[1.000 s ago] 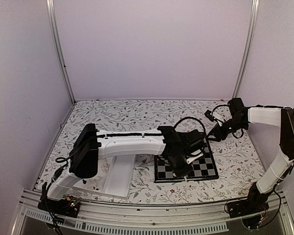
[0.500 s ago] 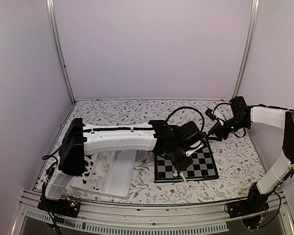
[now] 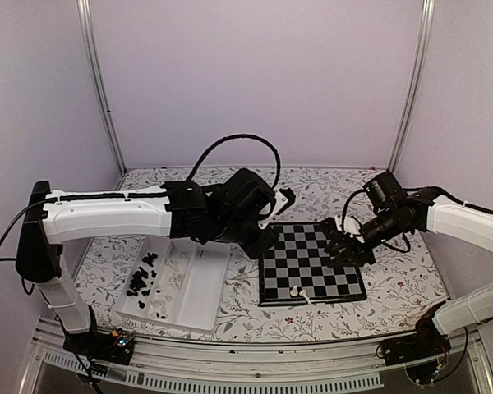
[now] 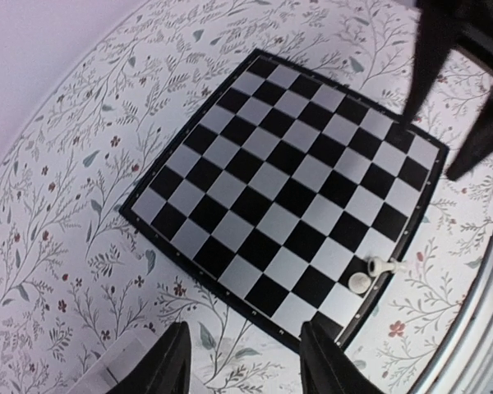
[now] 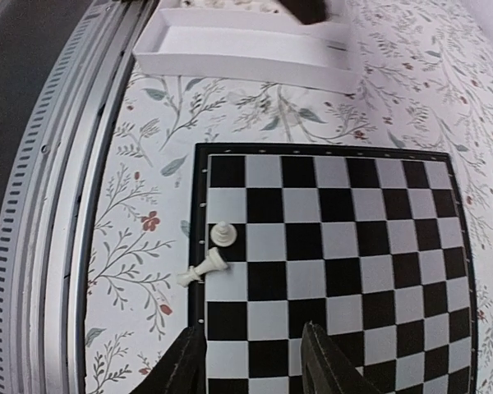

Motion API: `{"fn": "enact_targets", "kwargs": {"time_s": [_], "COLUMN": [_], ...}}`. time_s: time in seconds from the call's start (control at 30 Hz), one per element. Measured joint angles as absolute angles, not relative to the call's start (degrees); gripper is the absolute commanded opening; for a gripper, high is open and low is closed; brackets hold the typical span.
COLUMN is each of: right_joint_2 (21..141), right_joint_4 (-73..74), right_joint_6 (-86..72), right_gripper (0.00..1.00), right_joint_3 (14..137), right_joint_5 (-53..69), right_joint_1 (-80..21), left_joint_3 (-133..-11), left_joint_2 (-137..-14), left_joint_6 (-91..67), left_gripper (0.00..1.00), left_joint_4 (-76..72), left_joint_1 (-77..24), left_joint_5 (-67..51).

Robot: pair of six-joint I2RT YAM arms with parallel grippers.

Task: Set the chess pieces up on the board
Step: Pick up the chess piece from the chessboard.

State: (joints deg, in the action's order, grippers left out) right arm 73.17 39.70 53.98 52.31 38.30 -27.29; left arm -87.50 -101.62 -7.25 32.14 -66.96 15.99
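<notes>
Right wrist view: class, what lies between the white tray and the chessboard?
Only bare floral tablecloth lies between the tray and the board; the right wrist view shows nothing else there.

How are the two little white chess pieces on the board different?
The upright piece stands on its base; the fallen piece lies on its side. The upright piece sits fully on the board; the fallen piece pokes over its black border. Both are cream-white and close together.

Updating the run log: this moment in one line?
left jaws open | right jaws open | board: upright white piece, toppled white piece at edge | black pieces in tray
</notes>
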Motion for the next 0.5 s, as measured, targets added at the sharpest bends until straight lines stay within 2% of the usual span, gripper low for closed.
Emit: {"fn": "enact_targets", "kwargs": {"time_s": [0.23,0.5], "right_joint_2": [73.54,73.54], "right_joint_4": [36.42,28.14], "right_joint_6": [54.48,51.81], "right_gripper": [0.47,0.51], "right_joint_3": [45.08,38.59], "right_joint_5": [30.83,20.82], "right_joint_1": [-39.81,-47.62], "left_joint_3": [-78.08,-76.31], "left_joint_2": [-97.71,-95.20], "left_joint_6": [-11.55,-14.20], "left_gripper": [0.49,0.49], "left_joint_4": [29.89,27.49], "left_joint_1": [-64.73,-64.10], "left_joint_5": [17.54,18.90]}}
